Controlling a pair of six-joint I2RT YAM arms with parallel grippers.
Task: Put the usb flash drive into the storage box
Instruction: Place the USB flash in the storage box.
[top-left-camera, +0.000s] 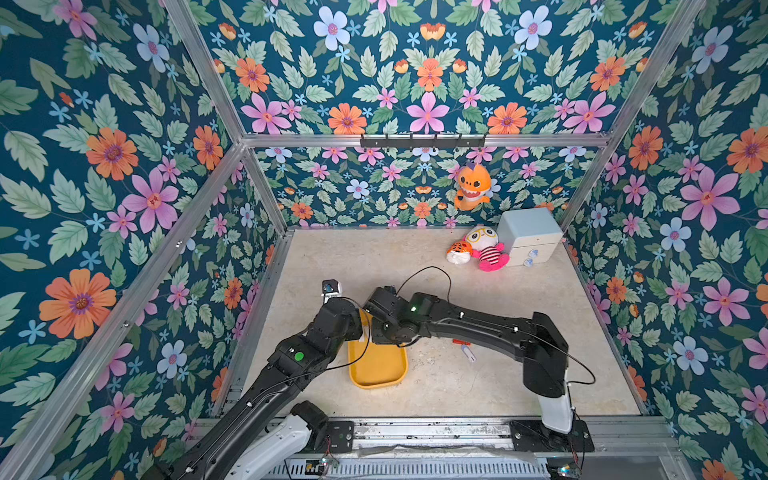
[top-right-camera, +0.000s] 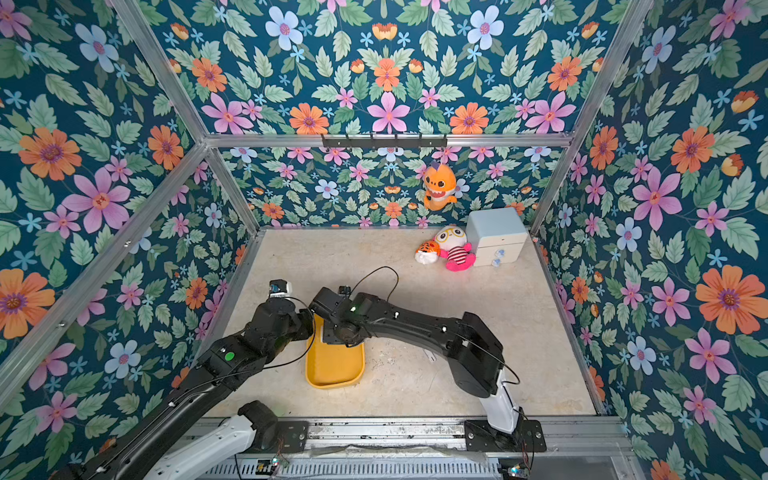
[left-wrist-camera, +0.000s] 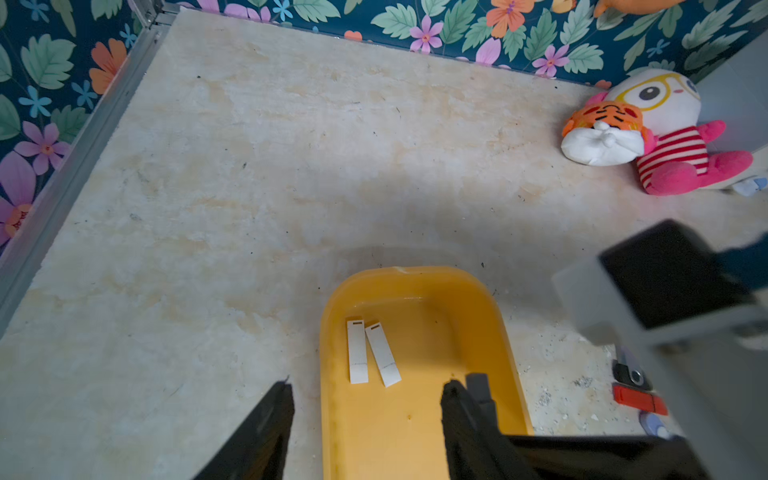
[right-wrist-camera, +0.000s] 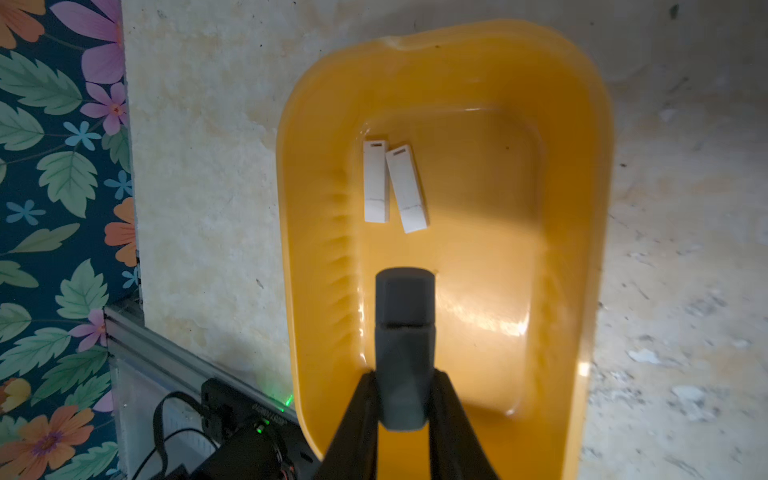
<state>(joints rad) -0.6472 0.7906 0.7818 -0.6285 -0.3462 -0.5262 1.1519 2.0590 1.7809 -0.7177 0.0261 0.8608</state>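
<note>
Right pincer (right-wrist-camera: 403, 386) clamps the grey usb flash drive (right-wrist-camera: 405, 307) over the storage box (right-wrist-camera: 307, 257) (poised for release); left pincer (left-wrist-camera: 368, 399) gapes empty.

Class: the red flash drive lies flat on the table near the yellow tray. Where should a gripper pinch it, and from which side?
Probably pinch the red flash drive across its long edges at mid-length, from above: it is a slim bar lying flat on the table, with a black drive close beside it.

Cannot see the far end of the storage box (top-left-camera: 378, 370) beneath the arms in both top views; cannot identify the blurred small red item (left-wrist-camera: 638, 400).
</note>
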